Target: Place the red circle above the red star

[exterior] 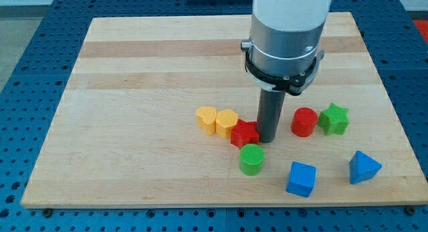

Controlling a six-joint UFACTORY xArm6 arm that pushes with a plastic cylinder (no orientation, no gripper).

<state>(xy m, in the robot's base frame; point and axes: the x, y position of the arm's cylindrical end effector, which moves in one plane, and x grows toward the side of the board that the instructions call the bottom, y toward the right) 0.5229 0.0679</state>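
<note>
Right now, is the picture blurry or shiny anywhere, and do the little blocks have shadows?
In the camera view everything looks sharp; the pale wooden board has no strong glare; lighting is soft and even, so the red cylinder block, the green cylinder block and my tip beside the red star block cast only faint shadows.

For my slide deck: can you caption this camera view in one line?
My tip rests beside the red star block, the red cylinder block to the view's right, on a wooden board.
</note>
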